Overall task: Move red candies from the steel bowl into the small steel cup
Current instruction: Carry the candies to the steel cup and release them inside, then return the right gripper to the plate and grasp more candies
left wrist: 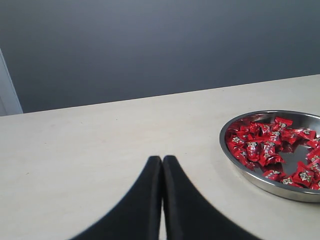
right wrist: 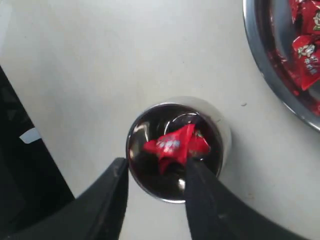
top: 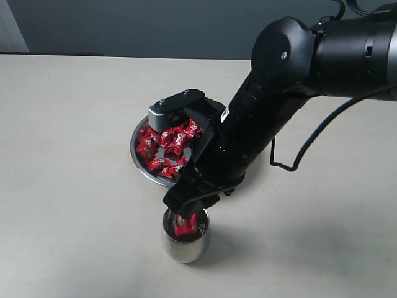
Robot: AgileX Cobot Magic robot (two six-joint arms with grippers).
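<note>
The steel bowl [top: 138, 158] sits mid-table with many red candies [top: 164, 146] in it. In front of it stands the small steel cup [top: 184, 245] with red candy [top: 186, 225] showing at its mouth. My right gripper [top: 189, 208] hangs just above the cup. In the right wrist view it [right wrist: 156, 164] is open, one finger at the cup's left rim and the other over its mouth, and a red candy [right wrist: 175, 144] lies inside by one finger. The bowl's rim [right wrist: 265, 70] and candies [right wrist: 305, 55] are at the corner. My left gripper [left wrist: 162, 160] is shut on nothing, apart from the bowl [left wrist: 260, 182] and its candies [left wrist: 265, 147].
A black cable [top: 291, 164] loops over the table to the right of the right arm. The arm's bulk hangs over the bowl's right side. A grey wall stands behind the table's far edge [left wrist: 150, 97]. Bare tabletop lies to the left of the bowl and cup.
</note>
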